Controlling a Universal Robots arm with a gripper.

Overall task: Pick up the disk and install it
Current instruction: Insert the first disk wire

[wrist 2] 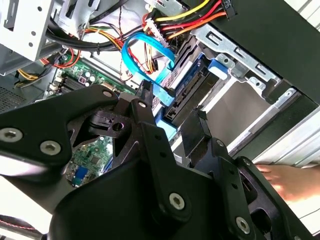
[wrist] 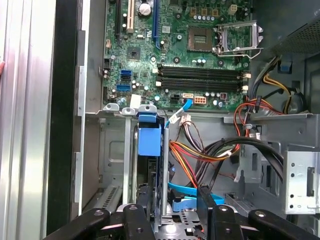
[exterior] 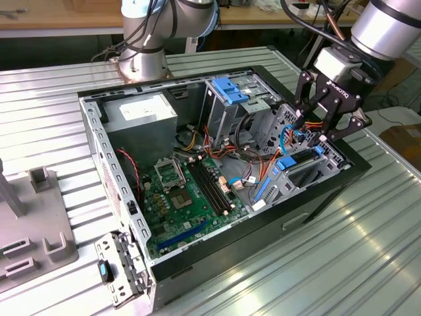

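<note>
First wrist view, one disk, one pincer

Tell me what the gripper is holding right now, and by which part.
Cannot be told. The gripper sits at the end of the disk, which is at the drive cage; whether it actually grips it does not show.

Ribbed metal table with a wooden bench behind
</note>
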